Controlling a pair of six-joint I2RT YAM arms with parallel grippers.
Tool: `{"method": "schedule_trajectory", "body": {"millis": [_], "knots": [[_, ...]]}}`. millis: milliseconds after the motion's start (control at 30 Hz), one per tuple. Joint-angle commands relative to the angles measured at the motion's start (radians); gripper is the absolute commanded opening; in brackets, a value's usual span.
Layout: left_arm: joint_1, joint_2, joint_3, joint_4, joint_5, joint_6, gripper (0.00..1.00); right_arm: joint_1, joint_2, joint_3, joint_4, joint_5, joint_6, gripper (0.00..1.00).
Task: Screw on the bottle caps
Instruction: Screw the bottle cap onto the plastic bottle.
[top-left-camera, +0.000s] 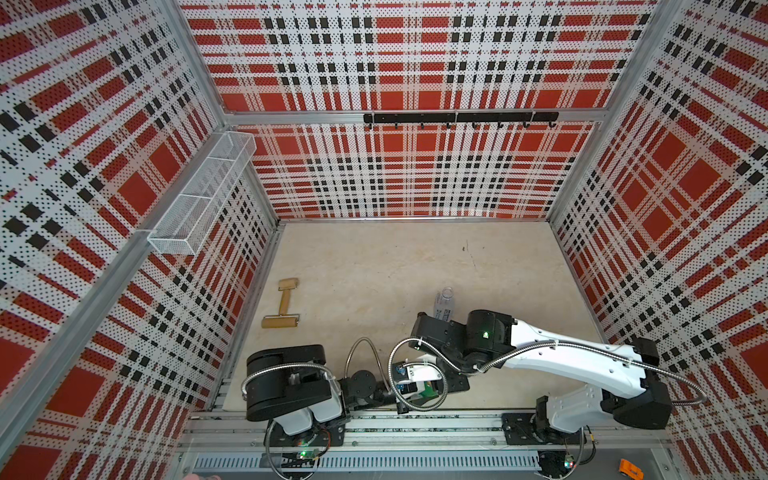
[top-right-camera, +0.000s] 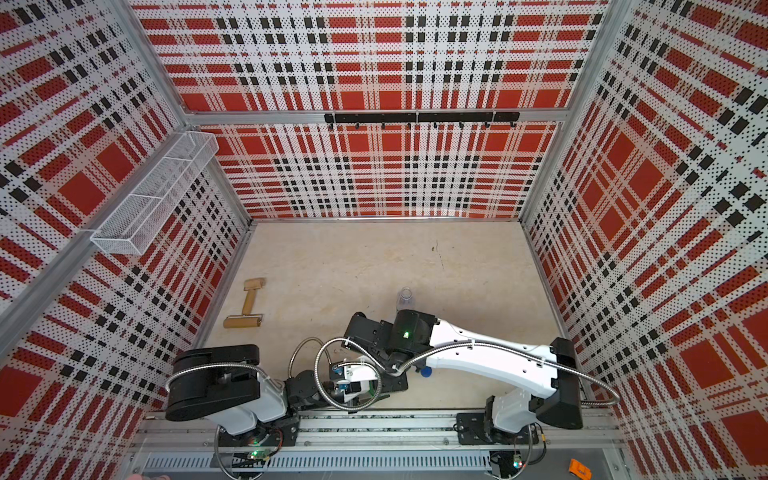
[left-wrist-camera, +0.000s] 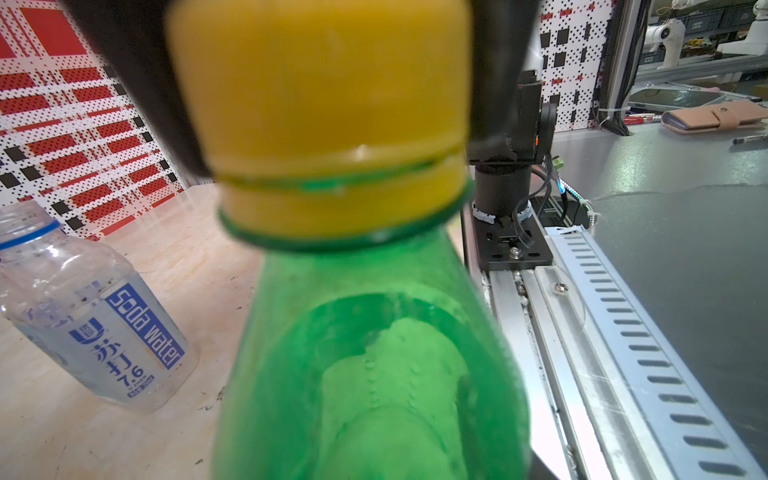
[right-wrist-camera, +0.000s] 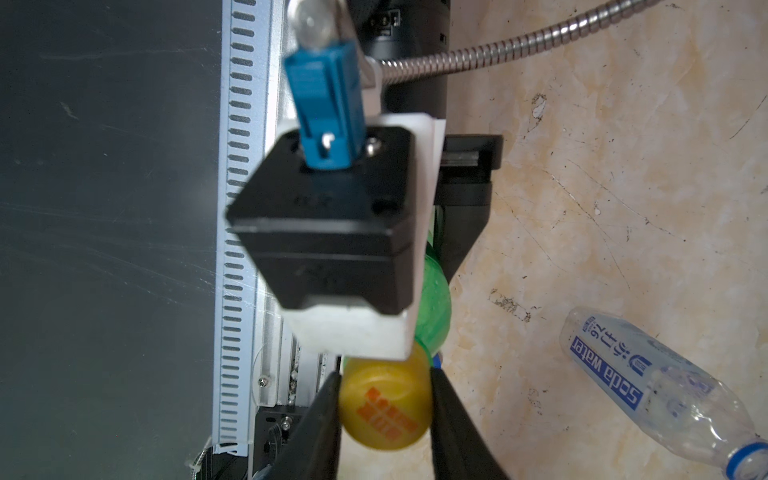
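My left gripper is shut on the body of the translucent green bottle, and its fingers show only dimly through the plastic. A yellow-orange cap sits on this bottle's neck. My right gripper is shut on that cap, one black finger on each side. The clear bottle with a dark "Soda water" label stands capless on the table beyond my right arm, also seen as the clear bottle. The blue cap lies on the table beside my right wrist. In both top views the arms hide most of the green bottle.
A wooden roller lies at the table's left side. A white wire basket hangs on the left wall and a black hook rail on the back wall. The aluminium mounting rail runs along the front edge.
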Motion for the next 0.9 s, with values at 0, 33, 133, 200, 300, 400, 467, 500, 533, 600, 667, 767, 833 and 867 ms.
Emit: {"method": "schedule_trajectory", "body": {"millis": [0,33,133,200,300,400,467,500,533,600,667,767,833,867], "knots": [[-0.002,0.008,0.023,0.042,0.012,0.010,0.54,0.002,0.019,0.022,0.047,0.001,0.018,0.31],[-0.002,0.009,0.023,0.042,0.011,0.011,0.54,0.002,0.020,0.021,0.048,0.005,0.021,0.29],[-0.002,0.006,0.021,0.042,0.006,0.011,0.54,0.002,0.035,0.028,0.048,0.006,0.044,0.23],[-0.003,0.005,0.021,0.043,-0.002,0.011,0.53,0.002,0.050,0.038,0.045,0.009,0.081,0.20],[-0.003,-0.002,0.019,0.044,-0.023,0.016,0.53,0.002,0.077,0.044,0.058,0.028,0.182,0.18],[-0.006,-0.011,0.016,0.043,-0.055,0.025,0.52,-0.007,0.104,0.062,0.076,0.000,0.307,0.17],[-0.008,-0.019,0.013,0.045,-0.081,0.033,0.52,-0.017,0.107,0.059,0.111,-0.035,0.388,0.16],[-0.010,-0.024,0.012,0.045,-0.093,0.035,0.52,-0.022,0.105,0.055,0.130,-0.057,0.420,0.16],[-0.011,-0.030,0.011,0.045,-0.106,0.039,0.52,-0.028,0.099,0.046,0.152,-0.067,0.457,0.15],[-0.013,-0.042,0.006,0.045,-0.128,0.043,0.52,-0.039,0.084,0.031,0.217,-0.093,0.539,0.13],[-0.014,-0.050,0.004,0.046,-0.144,0.048,0.52,-0.047,0.083,0.034,0.255,-0.106,0.621,0.12],[-0.018,-0.060,0.001,0.046,-0.156,0.054,0.52,-0.053,0.114,0.053,0.260,-0.116,0.729,0.10],[-0.019,-0.064,-0.001,0.047,-0.163,0.056,0.52,-0.056,0.158,0.084,0.216,-0.100,0.792,0.08],[-0.020,-0.065,-0.002,0.046,-0.166,0.057,0.52,-0.057,0.186,0.108,0.187,-0.096,0.818,0.07]]}}
